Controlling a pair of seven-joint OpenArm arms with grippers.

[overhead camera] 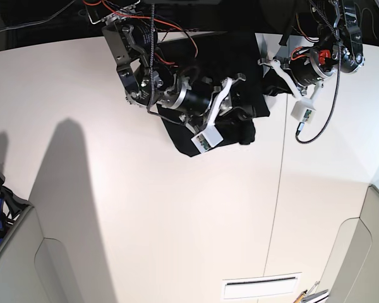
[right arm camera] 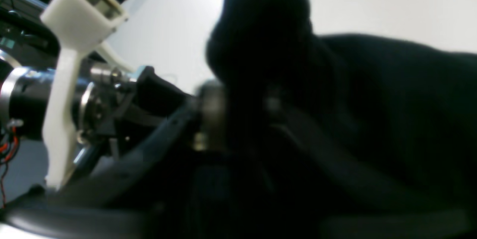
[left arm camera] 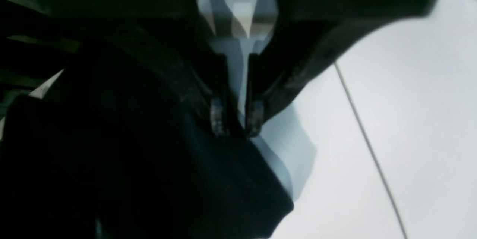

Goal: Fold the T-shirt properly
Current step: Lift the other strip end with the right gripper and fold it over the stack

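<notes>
Seen from the base view: black T-shirt [overhead camera: 210, 69] bunched at the far edge of the white table [overhead camera: 177, 208], between the two arms, one dark flap trailing down toward the near side.

Left arm reaching in from the far right of that view, wrist bent down and inward, left gripper [overhead camera: 267, 87] at the shirt's right edge. In the left wrist view, left gripper [left arm camera: 236, 121] part open at a fold of the T-shirt [left arm camera: 149, 164]: fingertips [left arm camera: 218, 119] nearly together, pale table showing in the gap, black cloth behind them and draping below onto the pale table [left arm camera: 391, 119] (a thin seam line running across it).

Right arm stretched from the far left, held well above the table and almost level over the cloth, white camera bracket hanging under the wrist, right gripper [overhead camera: 243, 107] buried in the folds. In the right wrist view (blurred and very dark), T-shirt [right arm camera: 372, 119] heaped up over the right gripper [right arm camera: 238, 116], jaws lost in black fabric; spread or closed, cannot tell, nor whether any cloth is held.
</notes>
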